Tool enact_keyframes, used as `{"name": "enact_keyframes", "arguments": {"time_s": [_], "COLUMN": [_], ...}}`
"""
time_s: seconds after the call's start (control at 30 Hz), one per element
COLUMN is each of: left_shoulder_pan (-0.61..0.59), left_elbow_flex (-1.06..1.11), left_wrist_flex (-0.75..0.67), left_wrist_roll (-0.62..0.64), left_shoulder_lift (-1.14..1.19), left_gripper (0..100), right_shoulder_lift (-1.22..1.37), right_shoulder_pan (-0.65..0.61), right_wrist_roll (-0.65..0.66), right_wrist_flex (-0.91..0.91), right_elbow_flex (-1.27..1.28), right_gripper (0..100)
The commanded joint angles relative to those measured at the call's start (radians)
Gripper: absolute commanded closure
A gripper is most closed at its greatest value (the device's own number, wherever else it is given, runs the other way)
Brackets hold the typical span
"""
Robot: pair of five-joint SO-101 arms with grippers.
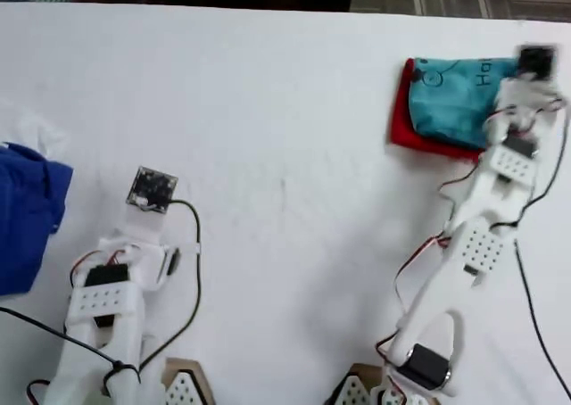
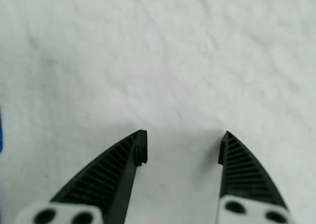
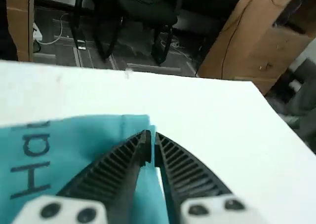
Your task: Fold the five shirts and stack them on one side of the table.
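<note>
A folded teal shirt (image 1: 455, 97) lies on top of a folded red shirt (image 1: 401, 128) at the far right of the white table (image 1: 285, 111). My right gripper (image 3: 150, 140) is shut, its tips close together over the far right corner of the teal shirt (image 3: 74, 145); no cloth shows between them. In the high view that arm (image 1: 500, 182) stretches to the stack's right edge. A blue shirt (image 1: 27, 218) lies crumpled at the table's left edge. My left gripper (image 2: 182, 147) is open just above bare tablecloth, to the right of the blue shirt.
The table's far edge (image 3: 148, 76) runs just beyond the stack, with chairs and a wooden drawer cabinet on the floor behind it. Cables trail from both arm bases along the near edge. A white cloth bump (image 1: 31, 124) sits beyond the blue shirt.
</note>
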Motion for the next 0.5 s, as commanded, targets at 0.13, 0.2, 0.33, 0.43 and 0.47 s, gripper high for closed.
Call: {"name": "enact_keyframes", "arguments": {"time_s": [0.13, 0.2, 0.33, 0.43, 0.47], "left_shoulder_pan": [-0.003, -0.003, -0.003, -0.003, -0.003], "left_elbow_flex": [-0.004, -0.004, -0.004, -0.004, -0.004], "left_wrist_flex": [-0.021, -0.021, -0.021, -0.021, -0.021], "left_wrist_roll": [-0.008, -0.008, -0.008, -0.008, -0.008], "left_shoulder_lift": [-0.015, -0.015, -0.015, -0.015, -0.015], "left_gripper": [75, 75, 75, 75, 75], "right_shoulder_lift": [-0.367, -0.417, -0.506, -0.549, -0.555], "right_shoulder_pan": [-0.015, -0.031, -0.074, -0.13, -0.153], "right_wrist_roll": [-0.167, -0.167, -0.166, -0.166, -0.166], "right_wrist_flex": [0.634, 0.773, 1.076, 1.254, 1.303], "right_elbow_flex": [-0.087, -0.087, -0.087, -0.087, -0.087], "right_gripper": [97.4, 97.4, 93.9, 87.2, 86.2]}}
